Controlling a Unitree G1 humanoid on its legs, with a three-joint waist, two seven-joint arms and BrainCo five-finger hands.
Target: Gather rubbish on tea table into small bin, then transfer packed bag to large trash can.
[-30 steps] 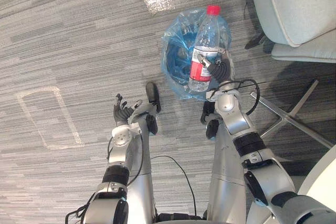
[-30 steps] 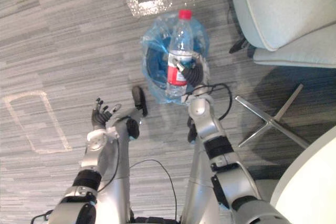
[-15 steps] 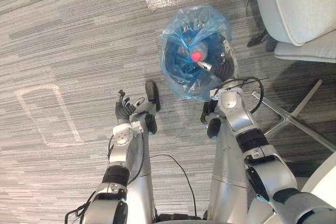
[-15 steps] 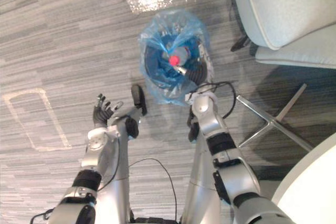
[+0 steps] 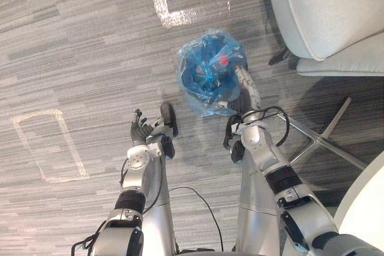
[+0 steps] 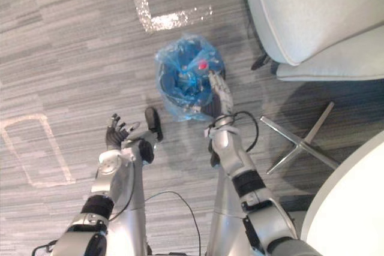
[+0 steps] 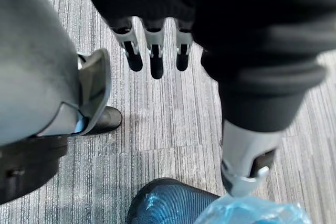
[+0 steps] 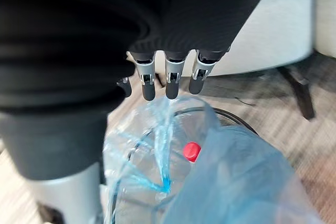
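Silver-fingered right robot hand (image 5: 248, 88), fingers straight and empty, sits just beside the rim of the small bin (image 5: 201, 105). No grip needed, I judge: red-capped bottle (image 5: 223, 61) lies inside the blue bag (image 5: 193, 58). Left robot hand (image 5: 140, 129) hangs relaxed open over the floor (image 5: 72, 58), clear of the bin.

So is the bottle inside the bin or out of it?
Inside: the bottle shows its red cap within the blue-bagged bin, and the right robot hand is open beside it.
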